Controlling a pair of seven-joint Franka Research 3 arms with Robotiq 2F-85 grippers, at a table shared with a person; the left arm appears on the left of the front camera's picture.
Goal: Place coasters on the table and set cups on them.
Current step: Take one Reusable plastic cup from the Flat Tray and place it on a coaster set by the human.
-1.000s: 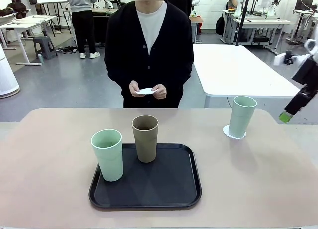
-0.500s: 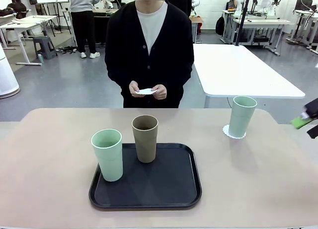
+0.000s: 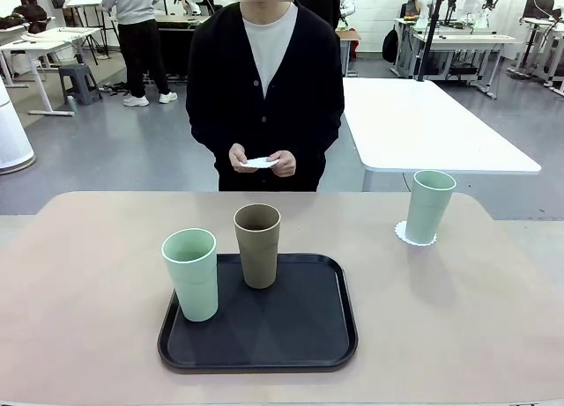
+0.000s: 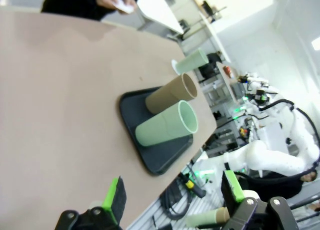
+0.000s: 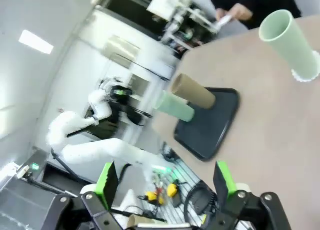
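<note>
Now that the right gripper [image 5: 165, 180] has pulled back out of the front view, the mint cup [image 3: 429, 205] sits alone on its coaster [image 3: 404, 234] at the table's [image 3: 458, 318] far right, so I'd call that one set done. Its fingers are spread wide and empty, same for the left gripper [image 4: 173, 187]. The brown cup [image 3: 257, 245] and the other mint cup [image 3: 191, 274] wait on the black tray [image 3: 300, 335]. The person's hands [image 3: 284, 164] hold what look like white coasters [image 3: 259, 162]. Nothing's in the way, but the next move probably waits on a coaster landing.
</note>
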